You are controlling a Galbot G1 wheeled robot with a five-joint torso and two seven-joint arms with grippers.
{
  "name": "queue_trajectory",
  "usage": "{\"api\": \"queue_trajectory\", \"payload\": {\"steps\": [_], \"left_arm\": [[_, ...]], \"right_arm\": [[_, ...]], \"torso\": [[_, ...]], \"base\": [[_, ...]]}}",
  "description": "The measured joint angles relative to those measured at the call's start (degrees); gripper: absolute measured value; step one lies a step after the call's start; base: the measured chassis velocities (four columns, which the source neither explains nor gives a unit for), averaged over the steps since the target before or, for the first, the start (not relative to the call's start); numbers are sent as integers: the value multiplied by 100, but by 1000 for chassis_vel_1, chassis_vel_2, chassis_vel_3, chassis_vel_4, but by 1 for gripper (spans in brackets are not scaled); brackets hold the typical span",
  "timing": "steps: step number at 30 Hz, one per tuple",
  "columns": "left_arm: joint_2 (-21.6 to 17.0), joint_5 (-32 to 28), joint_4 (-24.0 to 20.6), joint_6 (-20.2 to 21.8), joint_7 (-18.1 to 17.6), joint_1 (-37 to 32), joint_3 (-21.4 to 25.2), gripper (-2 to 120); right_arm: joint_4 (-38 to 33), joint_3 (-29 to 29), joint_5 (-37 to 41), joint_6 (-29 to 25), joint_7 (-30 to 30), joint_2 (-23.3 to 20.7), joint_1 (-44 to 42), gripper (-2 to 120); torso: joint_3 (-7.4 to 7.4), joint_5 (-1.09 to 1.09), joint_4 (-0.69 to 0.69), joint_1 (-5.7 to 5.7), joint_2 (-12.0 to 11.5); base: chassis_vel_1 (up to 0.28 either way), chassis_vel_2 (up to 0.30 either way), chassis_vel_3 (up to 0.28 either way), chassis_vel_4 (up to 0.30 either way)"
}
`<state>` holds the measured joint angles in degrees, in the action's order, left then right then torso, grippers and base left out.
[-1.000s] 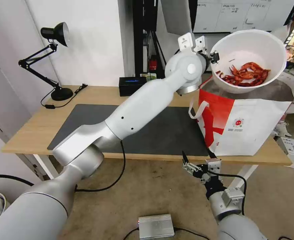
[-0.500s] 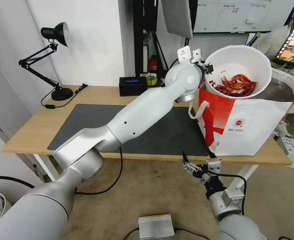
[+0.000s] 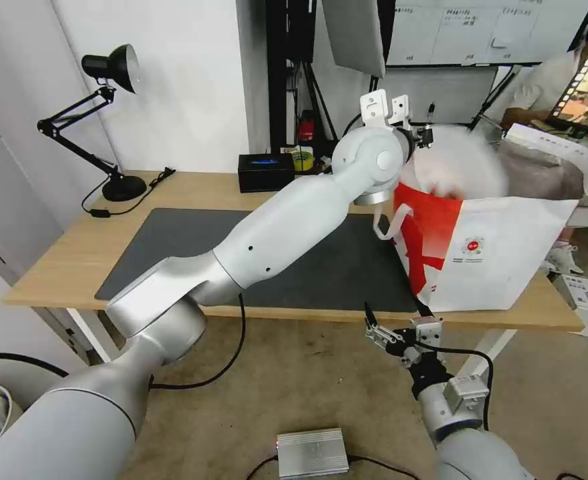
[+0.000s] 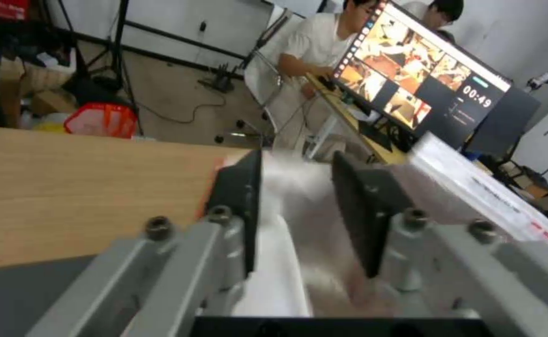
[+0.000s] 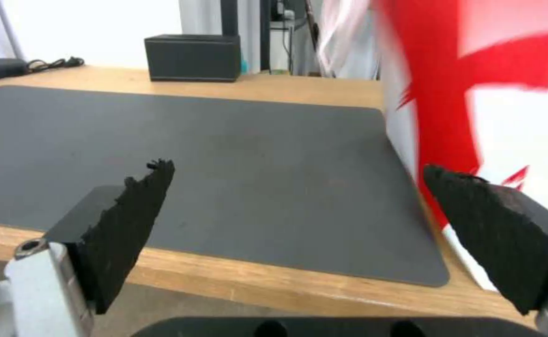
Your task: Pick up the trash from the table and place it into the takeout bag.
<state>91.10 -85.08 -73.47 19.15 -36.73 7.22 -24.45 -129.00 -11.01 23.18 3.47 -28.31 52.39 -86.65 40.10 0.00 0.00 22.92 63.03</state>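
- Reaching across the light-wood desk [image 3: 194,193] from my left, I see the left arm stretched to the mouth of the takeout bag [image 3: 501,260], with the left gripper [image 3: 429,133] just above its near rim.
- From the left wrist camera, the left gripper [image 4: 299,206] shows its two black pads [image 4: 355,210] set apart, with a gap between them; through that gap I see a blurred white shape and the bag's silver foil lining [image 4: 342,262].
- The white round bowl [image 3: 454,163] appears from the head camera as a blurred white mass at the bag's mouth, partly below the rim. I cannot tell which way its opening faces, nor whether the pads touch it.
- The bag stands upright on the right end of the desk, its red-and-white face with the small round logo [image 3: 472,246] turned toward me. Its long side runs along the desk's front edge, and its near corner sits just right of the dark grey mat [image 3: 294,260]. One white strap handle [image 3: 389,223] hangs over the mat side.
- The right gripper [image 3: 382,333] hangs low in front of the desk edge, a little above table height. From its wrist camera, the right gripper [image 5: 305,224] has its serrated black fingers [image 5: 130,220] spread wide, holding nothing, pointing over the mat toward the black rectangular box [image 5: 193,57] at the back.
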Motion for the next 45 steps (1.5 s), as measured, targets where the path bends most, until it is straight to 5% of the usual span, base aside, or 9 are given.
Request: {"api": "queue_trajectory", "payload": {"steps": [11, 16, 18, 27, 30, 33, 45], "left_arm": [[-279, -10, -250, -34, -11, 51, -59, 79], [-821, 20, -673, -269, 16, -53, -156, 98], [-946, 44, -788, -293, 16, -98, -160, 99], [-2608, 470, -2162, -343, 297, -958, -42, 100], [-3435, 883, -2755, -360, 632, -1688, 302, 100], [-3847, 1150, -3061, -362, 870, -2113, 610, 100], [-4970, 1847, -4048, -345, 1272, -4194, 2101, 100]], "right_arm": [[0, 0, 0, 0, 0, 0, 0, 100], [0, 0, 0, 0, 0, 0, 0, 100], [0, 0, 0, 0, 0, 0, 0, 100], [0, 0, 0, 0, 1, 0, 0, 100], [0, -1, 0, 0, 0, 0, 0, 100], [1, -1, 0, 0, -1, 0, 0, 100], [1, -1, 0, 0, 0, 0, 0, 100]], "torso": [[0, 0, 0, 0, 0], [0, -1, 0, 0, 0], [0, -1, 0, 0, 0], [0, -3, 1, 0, 0], [0, -3, 1, 0, 0], [0, -4, 2, 0, -1], [-1, -2, 1, 0, -1]], "base": [[0, 0, 0, 0], [0, 0, 0, 0], [0, 0, 0, 0], [0, 0, 0, 0], [0, 0, 0, 0], [0, 0, 0, 0], [0, 0, 0, 0]]}}
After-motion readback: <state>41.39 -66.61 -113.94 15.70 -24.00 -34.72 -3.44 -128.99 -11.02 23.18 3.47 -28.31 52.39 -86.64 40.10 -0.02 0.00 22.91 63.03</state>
